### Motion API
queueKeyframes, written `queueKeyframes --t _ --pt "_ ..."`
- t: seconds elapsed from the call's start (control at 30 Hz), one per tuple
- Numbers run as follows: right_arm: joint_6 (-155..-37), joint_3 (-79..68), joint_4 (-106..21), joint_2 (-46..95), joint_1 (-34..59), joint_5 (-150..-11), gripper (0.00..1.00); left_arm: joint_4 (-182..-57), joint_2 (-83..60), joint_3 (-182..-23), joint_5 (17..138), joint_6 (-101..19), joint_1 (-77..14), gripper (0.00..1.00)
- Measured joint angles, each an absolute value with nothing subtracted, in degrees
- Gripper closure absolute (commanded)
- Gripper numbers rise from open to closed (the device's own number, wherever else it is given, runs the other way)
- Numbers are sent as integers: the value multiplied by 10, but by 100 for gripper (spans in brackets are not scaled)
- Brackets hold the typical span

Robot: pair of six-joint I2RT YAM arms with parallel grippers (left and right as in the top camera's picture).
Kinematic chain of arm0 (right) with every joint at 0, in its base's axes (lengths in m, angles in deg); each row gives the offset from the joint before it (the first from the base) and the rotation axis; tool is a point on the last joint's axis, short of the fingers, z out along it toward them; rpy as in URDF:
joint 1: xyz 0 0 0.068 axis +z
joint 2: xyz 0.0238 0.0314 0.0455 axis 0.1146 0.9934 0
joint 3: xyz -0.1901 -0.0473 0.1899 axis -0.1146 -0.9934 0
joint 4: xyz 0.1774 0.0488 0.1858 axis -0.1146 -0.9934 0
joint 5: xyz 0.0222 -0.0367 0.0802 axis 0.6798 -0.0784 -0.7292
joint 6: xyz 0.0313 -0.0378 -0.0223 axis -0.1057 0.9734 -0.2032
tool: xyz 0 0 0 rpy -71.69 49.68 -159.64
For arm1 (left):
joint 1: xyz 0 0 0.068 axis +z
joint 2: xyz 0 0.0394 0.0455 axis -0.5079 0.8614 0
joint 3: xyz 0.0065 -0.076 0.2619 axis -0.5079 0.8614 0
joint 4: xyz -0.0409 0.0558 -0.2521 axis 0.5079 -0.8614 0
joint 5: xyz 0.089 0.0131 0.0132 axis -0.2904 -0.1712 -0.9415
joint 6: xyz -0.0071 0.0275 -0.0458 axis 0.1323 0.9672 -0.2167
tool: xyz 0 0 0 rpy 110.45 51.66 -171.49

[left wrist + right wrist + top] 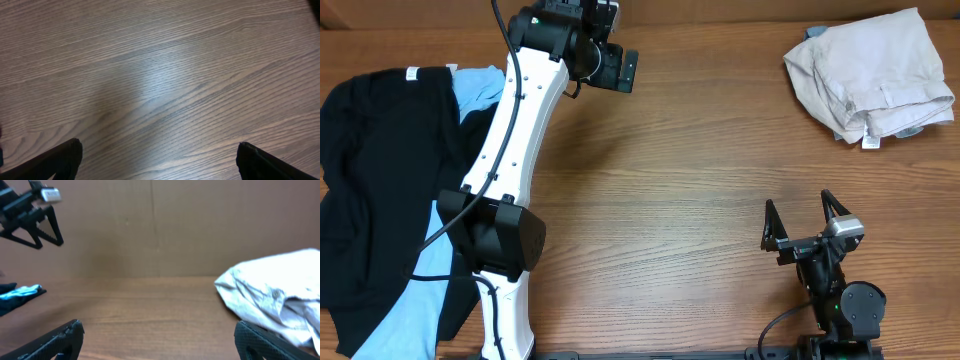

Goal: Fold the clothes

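Note:
The clothes lie in two places. Beige khaki shorts [870, 75] sit bunched and partly folded at the table's far right, and they show at the right of the right wrist view [275, 295]. A black garment [370, 180] is spread over a light-blue shirt [478, 90] at the left edge. My left gripper [625, 68] hangs open over bare wood at the far middle-left, nothing between its fingers [70, 157]. My right gripper [803, 212] stands open near the front right, empty, facing the shorts from well short of them.
The left arm's white links [515, 150] run from the front-left base across the edge of the black garment. Bare wooden table [700, 170] lies between the two piles. A brown wall [160, 230] backs the table.

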State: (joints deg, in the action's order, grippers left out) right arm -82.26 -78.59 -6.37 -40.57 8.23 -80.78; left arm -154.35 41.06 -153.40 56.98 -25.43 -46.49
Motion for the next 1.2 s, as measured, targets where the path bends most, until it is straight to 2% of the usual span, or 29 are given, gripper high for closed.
queueKeyframes --t 0.2,1.2 --pt "-825 -786 -139 -441 82 -793 0 -1544 411 -1534 570 -254 -465 0" --pt "-825 -786 -141 -444 82 -778 0 -1544 411 -1534 570 -254 -466 0"
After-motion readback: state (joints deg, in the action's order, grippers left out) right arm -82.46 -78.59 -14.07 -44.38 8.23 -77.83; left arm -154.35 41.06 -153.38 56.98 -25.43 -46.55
